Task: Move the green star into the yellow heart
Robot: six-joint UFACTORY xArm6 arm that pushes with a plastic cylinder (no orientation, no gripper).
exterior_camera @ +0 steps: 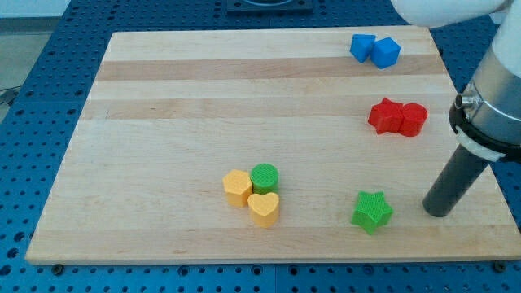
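Note:
The green star (372,211) lies near the view's bottom right of the wooden board (163,122). The yellow heart (264,208) lies to its left, at the bottom middle, touching a yellow hexagon (238,187) and a green cylinder (264,177). My tip (439,213) rests on the board to the right of the green star, with a gap between them. The rod rises up and to the right into the arm.
Two red blocks (397,117) sit together at the view's right. Two blue blocks (374,50) sit together at the top right. The board's right edge is close to my tip.

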